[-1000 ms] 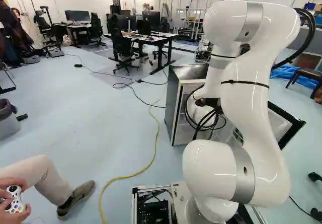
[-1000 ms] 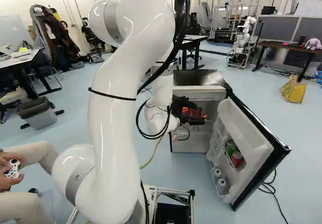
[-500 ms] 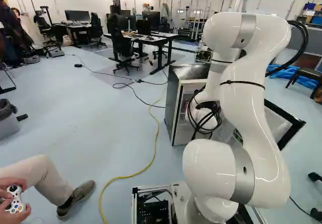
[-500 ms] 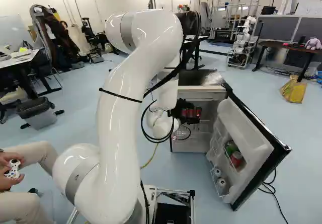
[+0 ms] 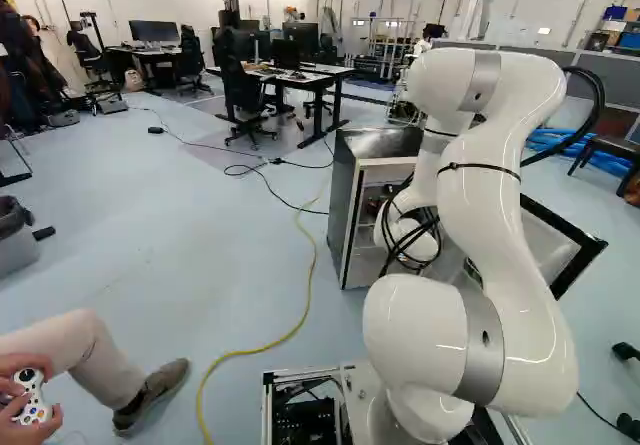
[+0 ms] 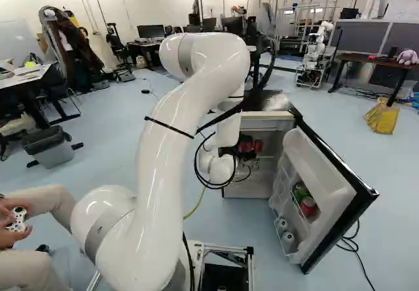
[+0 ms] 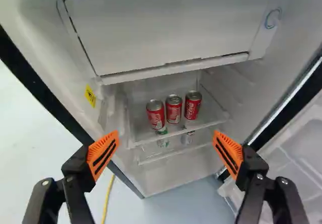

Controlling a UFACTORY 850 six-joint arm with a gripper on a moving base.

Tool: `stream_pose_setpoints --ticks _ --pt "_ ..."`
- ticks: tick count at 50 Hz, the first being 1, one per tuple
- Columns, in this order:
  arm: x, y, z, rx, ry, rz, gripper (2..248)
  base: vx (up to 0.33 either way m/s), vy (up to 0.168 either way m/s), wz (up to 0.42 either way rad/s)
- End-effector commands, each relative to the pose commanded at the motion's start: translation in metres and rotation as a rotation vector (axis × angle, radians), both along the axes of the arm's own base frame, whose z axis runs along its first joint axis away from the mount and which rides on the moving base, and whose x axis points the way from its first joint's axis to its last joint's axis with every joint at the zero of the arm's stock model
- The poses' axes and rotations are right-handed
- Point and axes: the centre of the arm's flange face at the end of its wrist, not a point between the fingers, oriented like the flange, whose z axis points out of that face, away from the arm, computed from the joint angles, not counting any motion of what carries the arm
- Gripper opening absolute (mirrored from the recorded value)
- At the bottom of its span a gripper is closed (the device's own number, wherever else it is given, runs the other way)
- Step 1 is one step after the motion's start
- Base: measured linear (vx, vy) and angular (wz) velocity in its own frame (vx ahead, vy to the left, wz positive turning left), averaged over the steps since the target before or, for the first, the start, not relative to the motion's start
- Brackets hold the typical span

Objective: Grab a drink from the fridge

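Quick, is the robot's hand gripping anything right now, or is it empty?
Hand: open and empty, its two orange pads wide apart; the red cans stand on the fridge shelf, ahead of it.

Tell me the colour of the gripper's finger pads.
Orange pads, with dark slots; best seen in the wrist view.

Three red cans [image 7: 174,110] near the shelf's [image 7: 216,121] front edge bore white lettering. Yellow sticker [image 7: 90,96] with a dark symbol was on the fridge's [image 7: 75,65] inner side wall, close to its front edge, opposite the open door [image 7: 300,156]. Blue round mark [image 7: 272,18] sat beside the freezer flap [image 7: 156,30], near its door-side edge.
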Motion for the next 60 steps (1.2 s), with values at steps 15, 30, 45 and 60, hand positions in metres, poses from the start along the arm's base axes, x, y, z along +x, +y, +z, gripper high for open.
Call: stream_pose_setpoints --ticks 15,30,45,60 --pt "0.013 -0.018 -0.023 0.010 -0.010 0.043 247 0.000 0.000 0.000" --pt "0.031 -0.040 -0.035 -0.004 -0.036 0.024 247 0.000 0.000 0.000" --pt "0.054 -0.060 -0.044 -0.025 -0.073 0.016 247 0.000 0.000 0.000" --pt "0.066 -0.073 -0.048 -0.037 -0.095 0.017 247 0.000 0.000 0.000"
